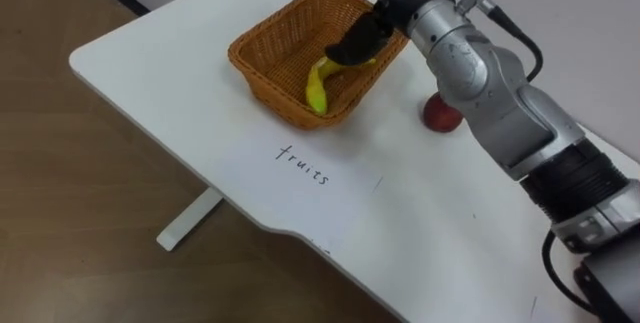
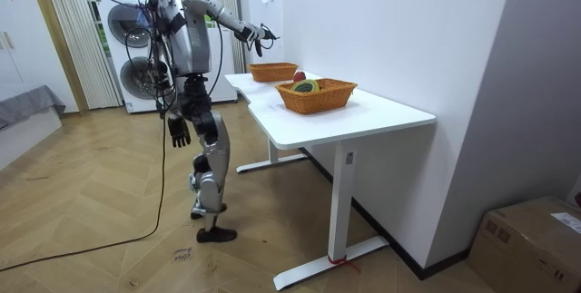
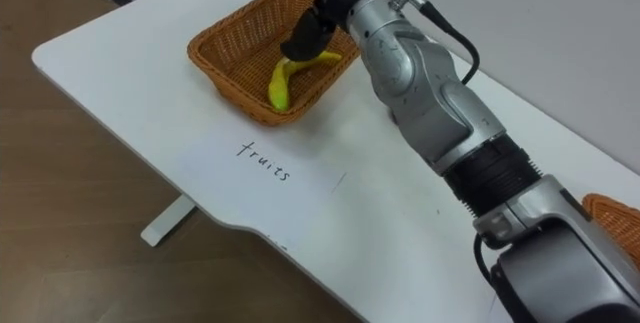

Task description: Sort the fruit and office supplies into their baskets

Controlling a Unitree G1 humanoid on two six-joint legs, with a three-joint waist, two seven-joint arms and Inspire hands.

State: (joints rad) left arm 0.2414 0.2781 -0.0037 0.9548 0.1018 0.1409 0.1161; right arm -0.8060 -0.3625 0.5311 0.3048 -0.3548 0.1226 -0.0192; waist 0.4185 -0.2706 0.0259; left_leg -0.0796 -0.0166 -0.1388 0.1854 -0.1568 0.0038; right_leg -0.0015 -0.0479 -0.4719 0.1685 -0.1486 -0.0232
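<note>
A wicker fruit basket (image 1: pixel 270 48) stands at the far end of the white table (image 1: pixel 180 73), behind a paper label (image 1: pixel 303 166). A yellow banana (image 1: pixel 318 88) leans inside it against the near wall. My right hand (image 1: pixel 358 39) reaches into the basket from the right, fingers open above the banana's upper end. A red apple (image 1: pixel 438 113) lies on the table to the right of the basket, partly hidden by my forearm. In the room view I stand at the table's long side, my left hand (image 2: pixel 179 131) hanging relaxed at my side.
A second wicker basket (image 2: pixel 316 95) holding some items stands nearer the table's middle; its corner (image 3: pixel 615 213) shows at the right edge. The table's edge runs close along the label. A cardboard box (image 2: pixel 536 239) sits on the floor by the wall.
</note>
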